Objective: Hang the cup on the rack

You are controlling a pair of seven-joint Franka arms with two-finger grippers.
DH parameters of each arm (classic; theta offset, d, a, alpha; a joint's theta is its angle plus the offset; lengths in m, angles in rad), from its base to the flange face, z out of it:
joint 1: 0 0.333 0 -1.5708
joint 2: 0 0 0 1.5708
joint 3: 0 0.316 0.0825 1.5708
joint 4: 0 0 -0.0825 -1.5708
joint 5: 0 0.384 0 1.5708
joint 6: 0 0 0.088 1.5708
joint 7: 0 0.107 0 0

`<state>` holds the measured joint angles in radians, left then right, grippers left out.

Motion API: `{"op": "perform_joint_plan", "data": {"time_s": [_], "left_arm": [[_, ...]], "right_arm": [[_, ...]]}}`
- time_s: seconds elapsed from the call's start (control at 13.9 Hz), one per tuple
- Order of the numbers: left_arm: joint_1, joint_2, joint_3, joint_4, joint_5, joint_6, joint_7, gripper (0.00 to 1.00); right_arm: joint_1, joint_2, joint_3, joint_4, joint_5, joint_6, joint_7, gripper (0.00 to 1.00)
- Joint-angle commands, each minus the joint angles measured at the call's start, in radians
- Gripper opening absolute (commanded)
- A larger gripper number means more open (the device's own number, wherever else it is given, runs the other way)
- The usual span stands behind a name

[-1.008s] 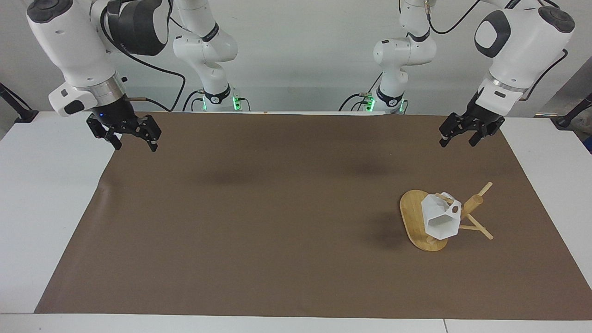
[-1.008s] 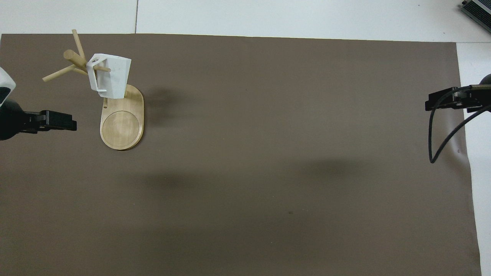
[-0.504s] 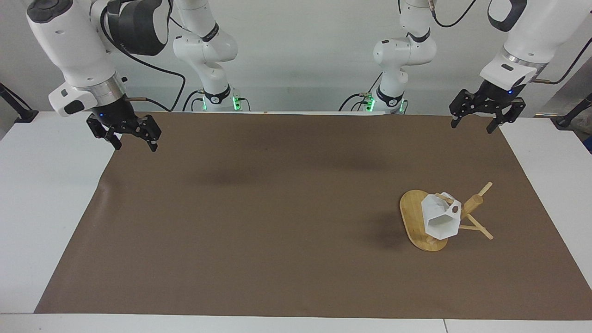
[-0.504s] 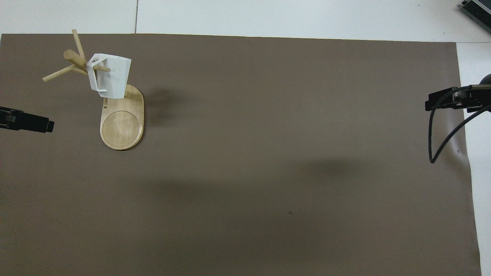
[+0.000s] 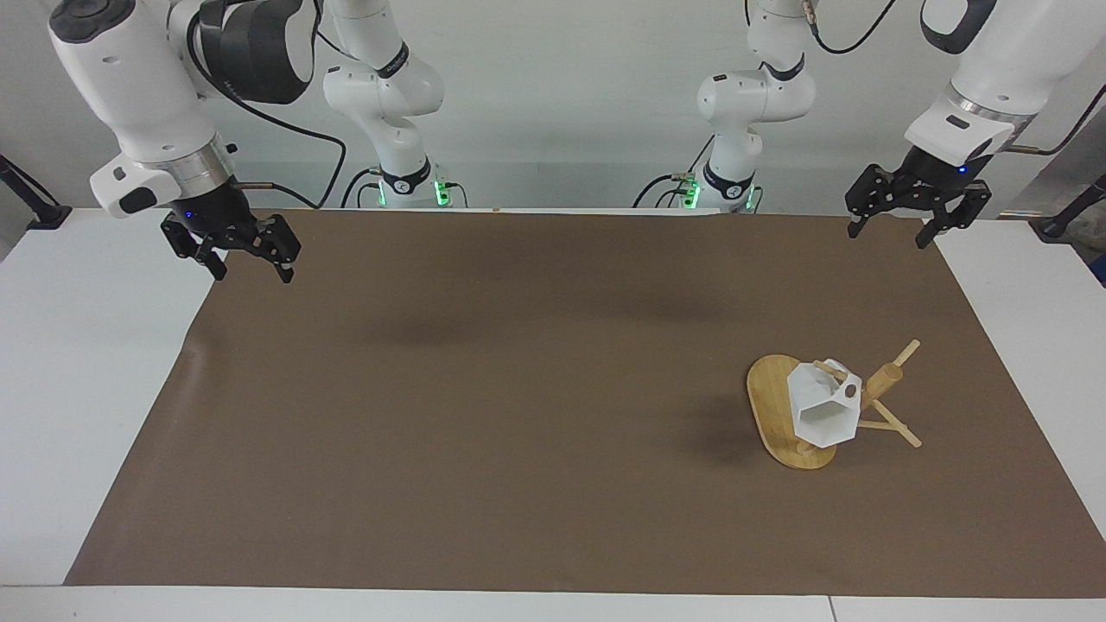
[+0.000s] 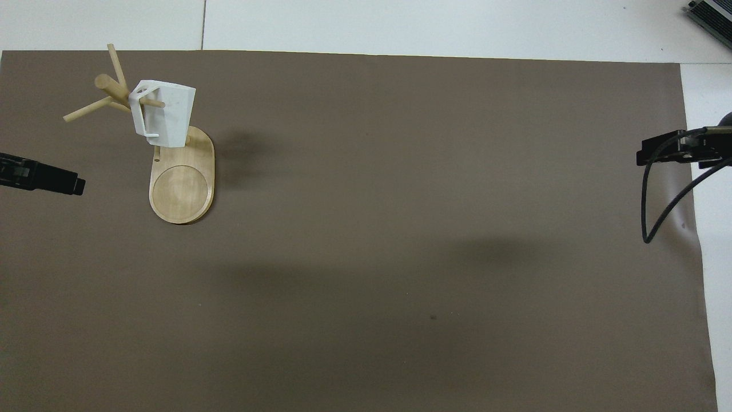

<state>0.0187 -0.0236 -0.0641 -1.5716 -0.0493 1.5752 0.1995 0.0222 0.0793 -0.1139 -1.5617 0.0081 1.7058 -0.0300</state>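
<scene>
Up and back toward its own end of the table goes the left gripper (image 5: 918,220), already well clear of the rack (image 5: 782,406); it now hangs empty, fingers apart, over the mat's (image 5: 484,415) corner at the robots' edge. At the other end the right gripper (image 5: 251,255) has not stirred, its fingers also spread and holding nothing, poised over the mat's edge.

Between them the cup (image 5: 825,408) hangs by its handle on a slanted peg (image 6: 150,103), tilted, touching no gripper. By the look of it the job is done: cup on rack, both arms withdrawn, nothing left but perhaps a return to rest.

Room to move is generous. Wide bare mat lies between rack and right arm. Only the rack's jutting pegs, toward the left arm's end, would snag a careless low sweep.
</scene>
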Motion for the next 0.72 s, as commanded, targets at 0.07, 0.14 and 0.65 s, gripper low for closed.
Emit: {"op": "perform_joint_plan", "data": {"time_s": [0.07,0.14,0.65], "left_arm": [[-0.017,0.014,0.0,0.038,0.023,-0.031,0.009,1.0],[-0.016,0.014,0.0,0.038,0.022,-0.029,0.009,1.0],[-0.04,0.004,-0.01,0.044,0.023,-0.021,0.005,1.0]], "right_arm": [[-0.005,-0.012,0.005,-0.021,-0.007,0.025,0.019,1.0],[-0.005,-0.012,0.005,-0.021,-0.007,0.025,0.019,1.0],[-0.008,-0.012,0.003,-0.021,-0.007,0.025,0.019,1.0]]}}
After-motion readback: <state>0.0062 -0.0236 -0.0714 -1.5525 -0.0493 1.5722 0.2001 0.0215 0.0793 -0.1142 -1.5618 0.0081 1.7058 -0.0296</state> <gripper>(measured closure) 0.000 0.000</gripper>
